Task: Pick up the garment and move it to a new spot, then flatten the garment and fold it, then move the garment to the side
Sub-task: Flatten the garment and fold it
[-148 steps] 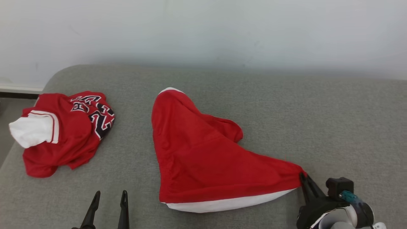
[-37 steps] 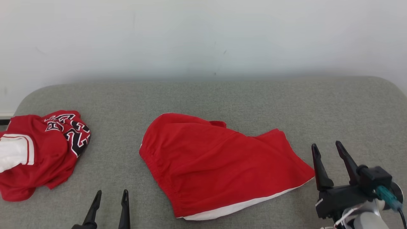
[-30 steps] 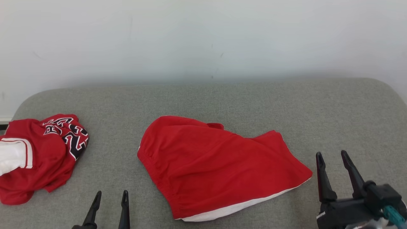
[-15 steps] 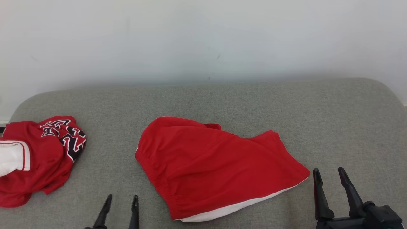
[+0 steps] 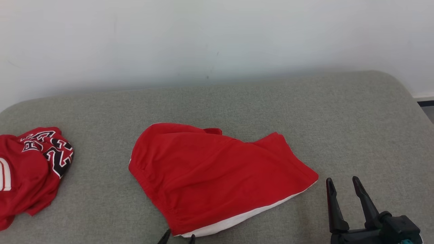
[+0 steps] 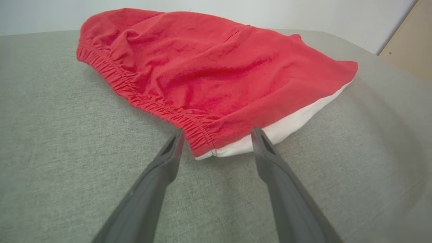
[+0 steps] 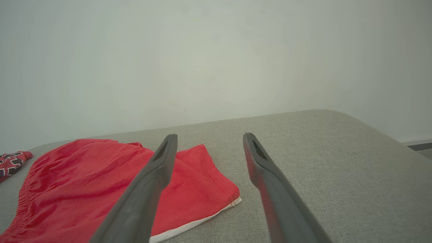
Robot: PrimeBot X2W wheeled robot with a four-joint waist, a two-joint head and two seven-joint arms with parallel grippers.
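Behind everything, a plain pale wall (image 5: 217, 34), smooth and matt. Below it, a grey cushion (image 5: 305, 112): coarse woven cloth, flat on top, rounded at the far right corner.

On the middle of the cushion, nearer its front edge than its back, a pair of red shorts (image 5: 217, 176). Soft knit, lightly creased. Fans out in a rough wedge: rounded toward the left, tapering to a point toward the right. Gathered elastic waistband down the left side, puckered in small ridges. White band along the front hem, and a small fold poking up at the back edge.

At the left edge of the cushion, well apart from the shorts, a crumpled red jersey (image 5: 27, 169). Bunched into a heap, with black-and-white lettering and a white stripe.

Over the front right part of the cushion, the right gripper (image 5: 342, 180). Long, dark, tapered fingers spread wide, pinching nothing. Sits just beside the right point of the shorts, clear of the cloth.

At the front edge, the left gripper (image 6: 217, 132). Fingers likewise spread, one on either side of the front corner of the shorts, at the meeting of waistband and white hem. Corner between the tips, not clamped. Contact of tips with cloth impossible to tell.
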